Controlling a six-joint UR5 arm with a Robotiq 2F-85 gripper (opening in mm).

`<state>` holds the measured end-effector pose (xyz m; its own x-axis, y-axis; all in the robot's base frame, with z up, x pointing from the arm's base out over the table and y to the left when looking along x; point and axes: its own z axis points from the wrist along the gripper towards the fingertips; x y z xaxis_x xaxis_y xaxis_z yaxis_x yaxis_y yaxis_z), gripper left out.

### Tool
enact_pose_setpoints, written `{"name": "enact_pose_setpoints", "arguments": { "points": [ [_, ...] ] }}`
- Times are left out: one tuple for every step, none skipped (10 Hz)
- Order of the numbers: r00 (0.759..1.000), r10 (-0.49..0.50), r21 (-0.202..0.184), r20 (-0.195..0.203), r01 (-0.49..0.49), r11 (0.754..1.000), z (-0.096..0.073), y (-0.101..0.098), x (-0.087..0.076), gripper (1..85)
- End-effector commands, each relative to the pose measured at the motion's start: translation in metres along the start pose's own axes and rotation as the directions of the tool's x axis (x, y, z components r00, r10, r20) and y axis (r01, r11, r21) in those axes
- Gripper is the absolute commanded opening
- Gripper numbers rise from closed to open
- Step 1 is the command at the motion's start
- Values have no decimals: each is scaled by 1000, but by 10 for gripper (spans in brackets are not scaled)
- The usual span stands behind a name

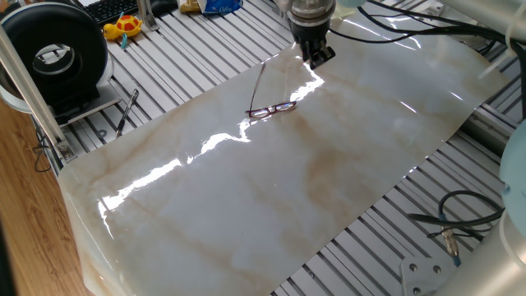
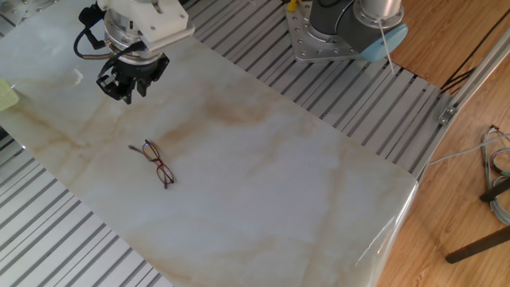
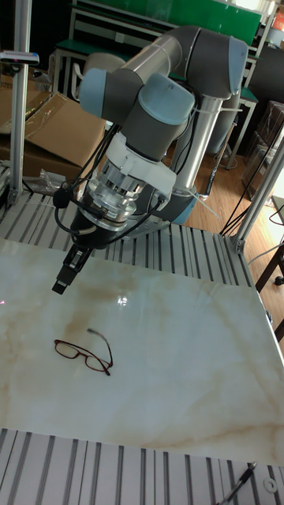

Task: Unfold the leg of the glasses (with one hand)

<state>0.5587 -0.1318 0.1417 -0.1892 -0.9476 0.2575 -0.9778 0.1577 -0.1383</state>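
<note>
The glasses (image 1: 271, 108) lie flat on the marble sheet (image 1: 271, 197), lenses side by side, with one thin leg swung out toward the back. In the other fixed view the glasses (image 2: 157, 163) lie apart from the gripper (image 2: 127, 84), which hangs above and behind them. The tall fixed view shows the dark-red frame (image 3: 83, 353) below the gripper (image 3: 65, 278). My gripper (image 1: 316, 56) holds nothing and its fingers stand slightly apart, open.
A black round blower (image 1: 53, 53), a yellow toy (image 1: 123, 26) and a black pen-like tool (image 1: 126, 111) sit on the slatted table to the left. Cables (image 1: 460, 222) lie at the right. The arm's base (image 2: 351, 28) stands at the sheet's far edge.
</note>
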Motion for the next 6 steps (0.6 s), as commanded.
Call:
{"name": "enact_pose_setpoints", "arguments": {
  "points": [
    [999, 34, -14, 35, -33, 999, -2, 2, -9, 343],
    [998, 47, -16, 42, -46, 999, -2, 1, -13, 343],
    [997, 58, -14, 48, -57, 998, 2, -2, -16, 343],
    [995, 79, -18, 61, -78, 997, 8, -3, -20, 343],
    [992, 99, -25, 76, -98, 995, 8, -2, -24, 343],
    [989, 120, -33, 82, -118, 993, 7, 0, -26, 337]
  ]
}}
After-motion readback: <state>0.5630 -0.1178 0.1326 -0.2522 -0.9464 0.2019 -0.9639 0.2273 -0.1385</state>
